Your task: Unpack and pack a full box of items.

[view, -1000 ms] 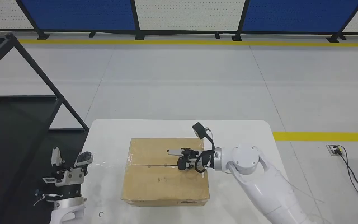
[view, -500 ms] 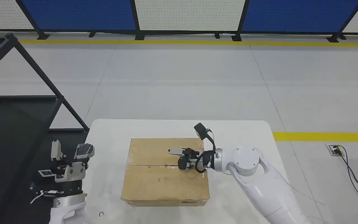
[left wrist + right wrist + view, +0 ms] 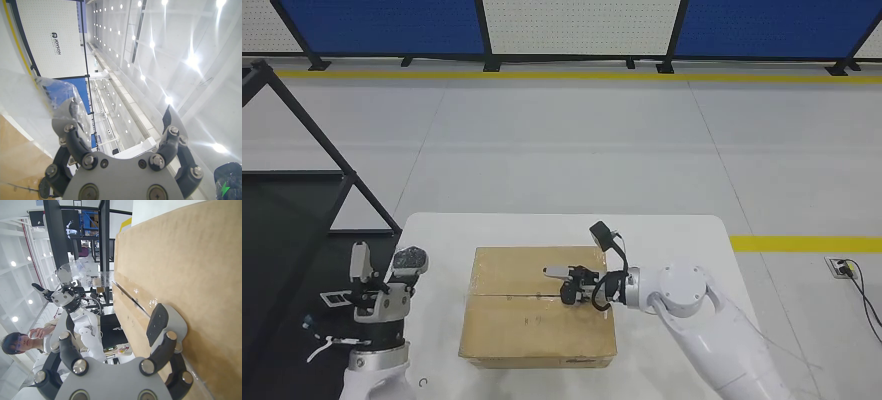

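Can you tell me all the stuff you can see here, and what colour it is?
cardboard box: one, brown, middle of the table, flaps shut
table: one, white, under the box
clear plastic film: one piece, see-through, clinging to one finger of the left gripper
partition panels: several, blue and white, along the far floor
black frame: one, beside the table
left gripper: grey and black, fingers open, beside the box
right gripper: grey and black, fingers open, over the box top

LAYOUT | brown cardboard box (image 3: 538, 305) on white rectangular table (image 3: 682, 235), mid-table | right gripper (image 3: 562, 282) over box top, at flap seam, toward its right end | left gripper (image 3: 382, 262) left of box, apart from it, at table's left edge | clear plastic film (image 3: 62, 98) on 1 finger of left gripper
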